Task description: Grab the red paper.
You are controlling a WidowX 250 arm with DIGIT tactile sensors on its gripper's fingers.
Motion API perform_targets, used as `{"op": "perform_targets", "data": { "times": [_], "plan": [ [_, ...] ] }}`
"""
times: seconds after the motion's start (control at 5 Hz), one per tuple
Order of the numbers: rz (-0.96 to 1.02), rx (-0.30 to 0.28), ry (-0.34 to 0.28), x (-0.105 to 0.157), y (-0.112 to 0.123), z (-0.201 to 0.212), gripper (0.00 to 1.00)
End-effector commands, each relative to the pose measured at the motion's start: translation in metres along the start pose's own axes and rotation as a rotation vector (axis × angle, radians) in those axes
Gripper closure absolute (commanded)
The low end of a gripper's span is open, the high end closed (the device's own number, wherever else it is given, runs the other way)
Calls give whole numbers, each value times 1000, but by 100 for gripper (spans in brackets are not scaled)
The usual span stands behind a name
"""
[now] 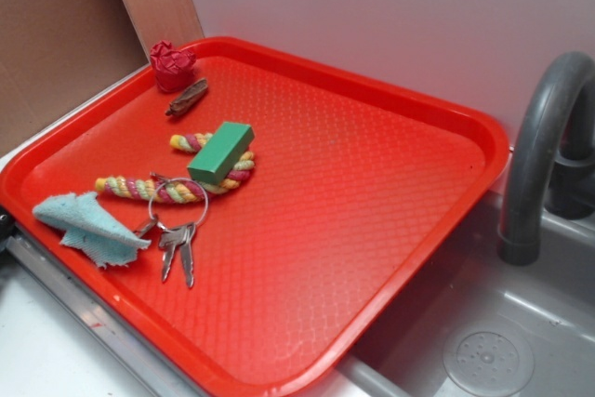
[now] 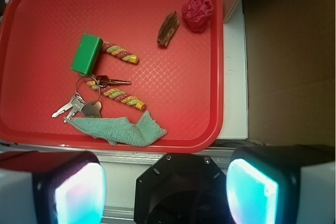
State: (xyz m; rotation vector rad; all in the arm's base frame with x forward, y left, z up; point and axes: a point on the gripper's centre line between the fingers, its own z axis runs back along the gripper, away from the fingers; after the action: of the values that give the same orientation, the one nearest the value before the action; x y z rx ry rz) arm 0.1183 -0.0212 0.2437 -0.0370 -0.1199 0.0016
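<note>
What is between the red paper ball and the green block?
A brown wood chip lies between the red paper and the green block; both views show it.

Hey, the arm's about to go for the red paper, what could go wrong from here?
1. The red paper sits in the tray's corner near the rim, so an end effector finger may hit the rim.
2. The wood chip lies close beside it and might get pinched or nudged.
3. Paper and tray are both red, which could make the target hard to pick out.
</note>
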Motion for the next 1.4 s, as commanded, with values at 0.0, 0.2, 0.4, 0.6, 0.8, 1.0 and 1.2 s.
{"op": "perform_targets", "data": {
  "times": [0.0,0.2,0.4,0.6,0.8,1.0,1.2],
  "plan": [
    [0,0,0,0,0,0,0],
    [242,80,-29,11,6,2,0],
    [498,58,-11,26,10,5,0],
    [751,15,-60,32,14,10,0],
    [1002,-46,-136,44,24,1,0],
    [1229,-124,-231,67,42,-28,0],
    [1294,-77,-306,89,53,-45,0]
  ]
}}
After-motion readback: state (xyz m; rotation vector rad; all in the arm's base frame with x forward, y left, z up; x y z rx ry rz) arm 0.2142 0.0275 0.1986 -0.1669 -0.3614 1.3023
